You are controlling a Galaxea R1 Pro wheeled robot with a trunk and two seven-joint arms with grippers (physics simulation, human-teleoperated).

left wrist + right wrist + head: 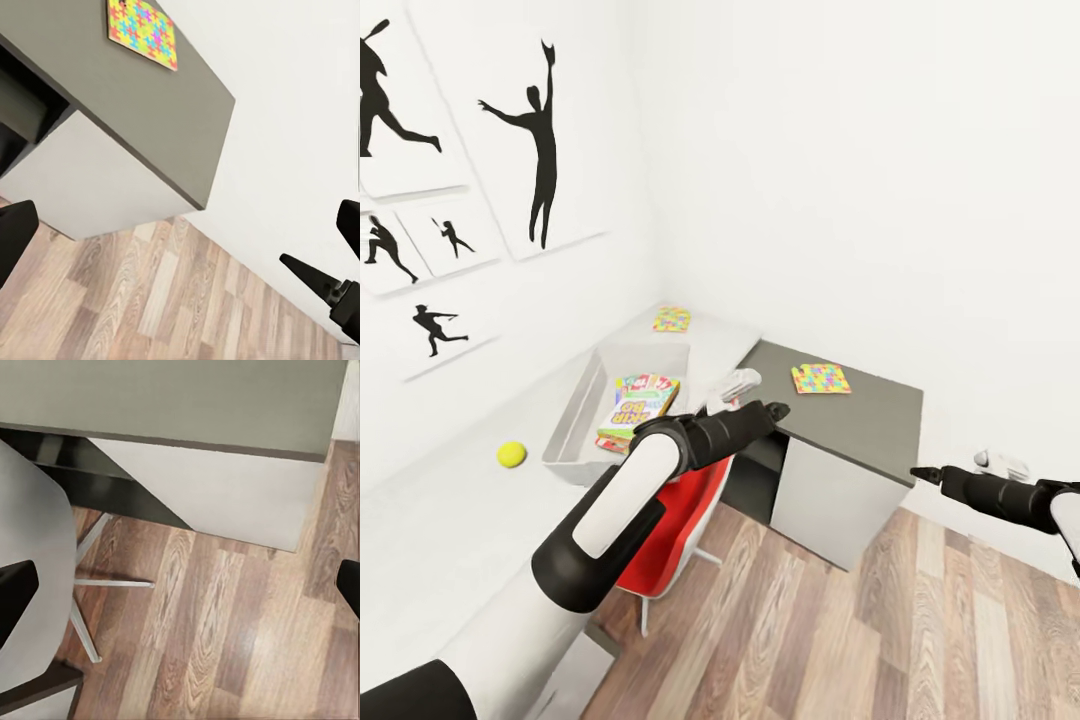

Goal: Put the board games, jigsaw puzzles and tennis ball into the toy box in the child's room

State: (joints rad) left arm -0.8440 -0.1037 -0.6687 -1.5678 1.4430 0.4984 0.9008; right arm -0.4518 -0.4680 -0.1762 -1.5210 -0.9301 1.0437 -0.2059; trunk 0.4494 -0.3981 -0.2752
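- Nearest the head camera, the left arm is reaching forward over the red chair, its left pincer sitting near the edge of the dark side cabinet; in its wrist view the fingers are standing wide apart with nothing between them.
- Right pincer is hovering over the wood floor, likewise spread and empty in its wrist view.
- On the desk, the toy box is already holding the Skip-Bo board game.
- One jigsaw puzzle is lying flat on the cabinet top; a second puzzle is lying on the desk beyond the box.
- Tennis ball is resting on the desk just beside the box.
- Judgement: collection is partway done; the cabinet puzzle appears next, calling for a low edge grasp on a thin flat piece.
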